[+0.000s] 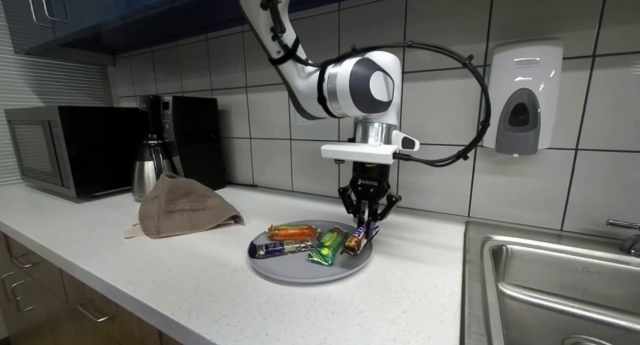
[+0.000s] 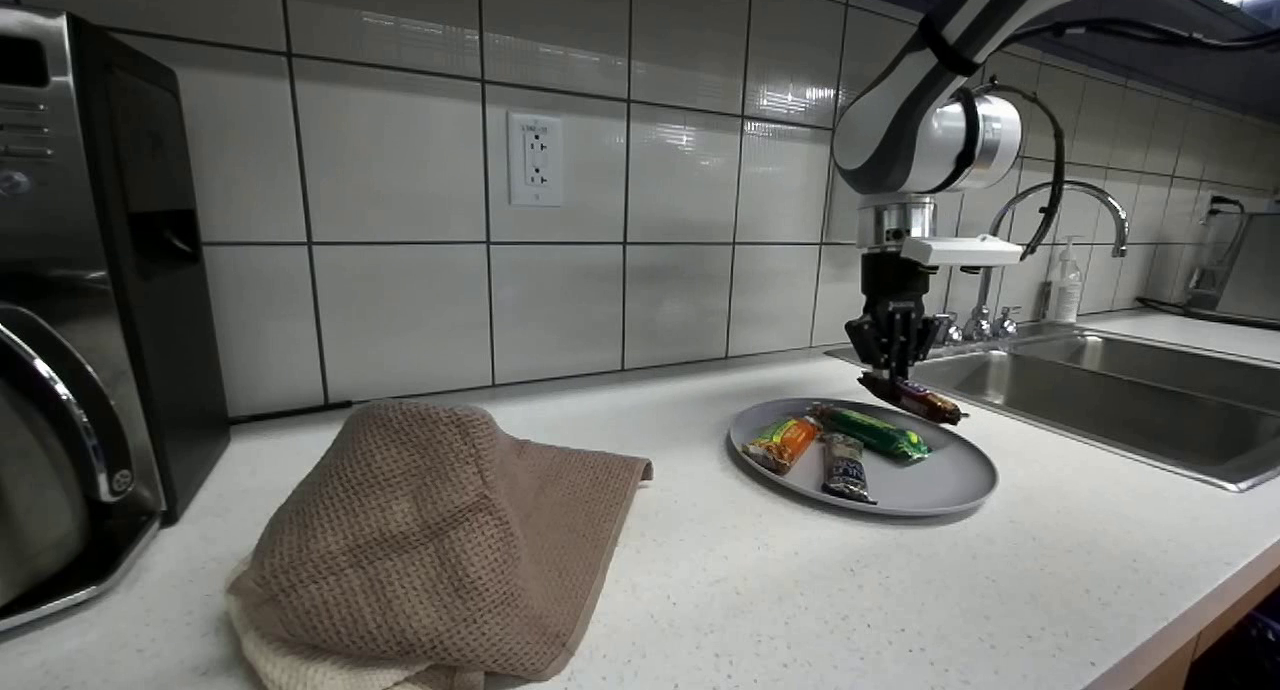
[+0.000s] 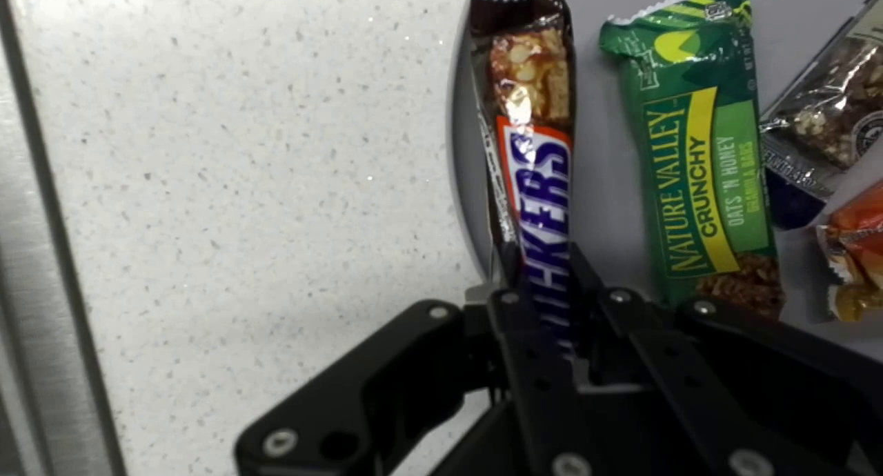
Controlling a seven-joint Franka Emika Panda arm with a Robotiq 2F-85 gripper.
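We've got the candy bar point(image 3: 532, 145) pinched in the claw point(image 1: 366, 227), nearer one end, its long way running straight btwn the fingers point(image 3: 588, 276). It's by the rim of the plate point(image 1: 300, 272) on the sink point(image 1: 475, 285) side; we can't quite tell if it touches. The green bar point(image 3: 703, 165) is just beside it, so there's less room that way & more over the counter point(image 3: 276, 186) twd the sink.
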